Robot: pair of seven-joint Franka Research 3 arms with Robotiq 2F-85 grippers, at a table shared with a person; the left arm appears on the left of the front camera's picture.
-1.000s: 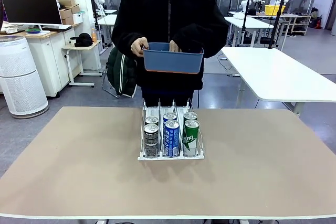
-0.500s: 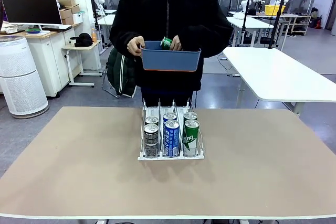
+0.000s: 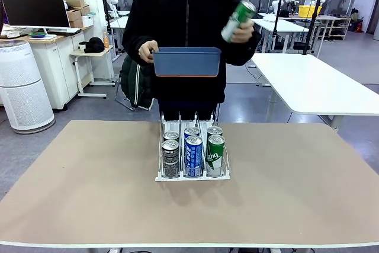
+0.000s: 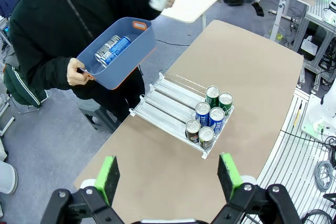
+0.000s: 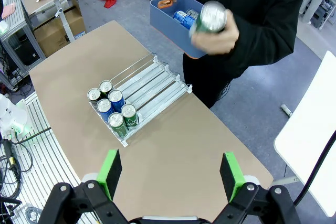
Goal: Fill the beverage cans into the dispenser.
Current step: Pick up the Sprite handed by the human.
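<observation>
Left gripper (image 4: 169, 177): up high at the near left, jaws fully apart, empty. Blue tub (image 3: 186, 62): held at chest height by one hand (image 3: 146, 52) at its left end, beyond the far edge of the table, more cans lying in it. Dispenser (image 3: 193, 173): mid-table below the tub, lanes running near-far. Six cans (image 3: 193, 156) stand upright, two per lane, packed at the near end; the far lane ends are open. Green can (image 3: 238, 21): in the person's other hand (image 3: 245, 30), up and right of the tub, long axis tilted, top toward upper right. It is far from both grippers, and the person's hand is much nearer the open lane ends. Right gripper (image 5: 170, 174): high at the near right, jaws wide, empty.
</observation>
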